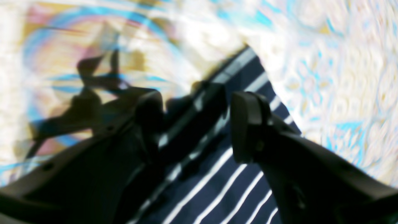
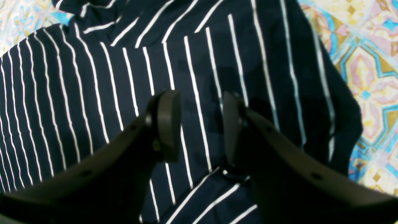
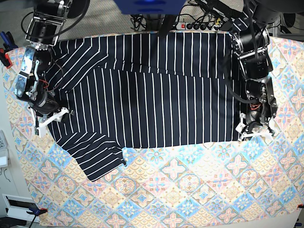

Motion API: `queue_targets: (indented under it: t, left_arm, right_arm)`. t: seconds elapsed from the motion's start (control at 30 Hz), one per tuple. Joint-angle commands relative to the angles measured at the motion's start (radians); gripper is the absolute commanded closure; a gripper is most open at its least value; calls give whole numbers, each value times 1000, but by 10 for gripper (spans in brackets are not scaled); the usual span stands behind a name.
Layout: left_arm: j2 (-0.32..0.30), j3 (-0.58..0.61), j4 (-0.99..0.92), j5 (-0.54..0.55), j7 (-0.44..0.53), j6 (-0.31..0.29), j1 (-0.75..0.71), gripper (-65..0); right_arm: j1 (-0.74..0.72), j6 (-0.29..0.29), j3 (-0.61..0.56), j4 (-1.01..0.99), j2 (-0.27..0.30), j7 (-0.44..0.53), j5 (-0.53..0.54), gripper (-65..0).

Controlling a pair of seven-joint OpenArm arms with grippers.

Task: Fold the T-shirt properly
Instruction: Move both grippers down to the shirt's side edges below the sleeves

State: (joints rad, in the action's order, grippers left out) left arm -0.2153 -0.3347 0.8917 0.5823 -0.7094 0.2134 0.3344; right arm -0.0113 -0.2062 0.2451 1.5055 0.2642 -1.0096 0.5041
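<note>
The T-shirt [image 3: 152,99] lies spread on the tablecloth, dark navy with thin white stripes, one sleeve reaching toward the front left. My left gripper [image 3: 256,132] stands at the shirt's right edge. In the left wrist view it [image 1: 192,124] is open, and the shirt's hem [image 1: 217,174] runs loose between and under the fingers; this view is blurred. At the shirt's left side is my right gripper [image 3: 47,119]. In the right wrist view it [image 2: 199,124] is open just above the striped cloth [image 2: 93,93], with nothing between the pads.
A pastel diamond-patterned tablecloth [image 3: 190,190] covers the table. Behind the shirt at the far edge lie a power strip and cables [image 3: 204,23]. Clamps sit at the table's left edge [image 3: 4,54] and at the front left corner [image 3: 33,211].
</note>
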Motion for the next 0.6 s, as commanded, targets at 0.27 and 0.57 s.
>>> queue_targets:
  t: [0.27, 0.57]
  left_arm:
    - [37, 58, 5, 6, -31, -1, 10, -330]
    - [38, 82, 11, 15, -28, -1, -27, 0]
  right_arm:
    - [-16, -5, 6, 23, 14, 18, 14, -222]
    - [-17, -5, 6, 19, 14, 18, 9, -222]
